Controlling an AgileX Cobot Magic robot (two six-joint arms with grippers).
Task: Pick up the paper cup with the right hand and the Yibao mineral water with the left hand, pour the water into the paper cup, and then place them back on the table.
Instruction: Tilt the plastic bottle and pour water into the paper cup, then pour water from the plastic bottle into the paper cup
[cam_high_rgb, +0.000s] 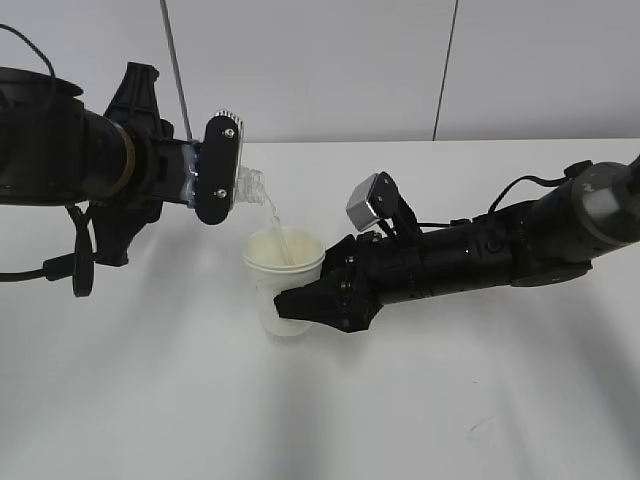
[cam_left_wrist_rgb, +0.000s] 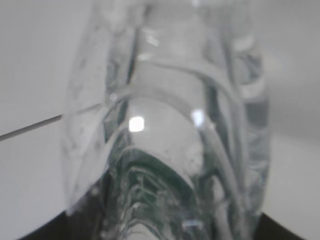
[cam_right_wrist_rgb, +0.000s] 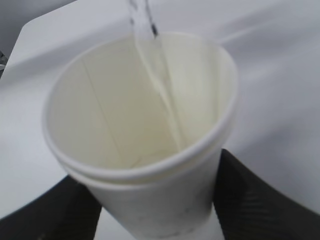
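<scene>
White desk (cam_high_rgb: 180, 400) spreads bare and wide toward the camera, its far edge meeting the wall behind both arms. Left tool (cam_high_rgb: 222, 168) holds the bottle (cam_high_rgb: 250, 187) clamped, tipped neck-down above the cup (cam_high_rgb: 283, 280); up close the bottle is clear, ribbed, green-tinged. Right tool (cam_high_rgb: 318, 298) grips the cup's lower wall, upright. A thin stream of water (cam_right_wrist_rgb: 160, 90) runs into its cream inside.

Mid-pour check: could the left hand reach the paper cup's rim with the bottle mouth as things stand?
Probably yes: the Yibao mineral water is tilted just above the paper cup, and nothing lies between.
</scene>
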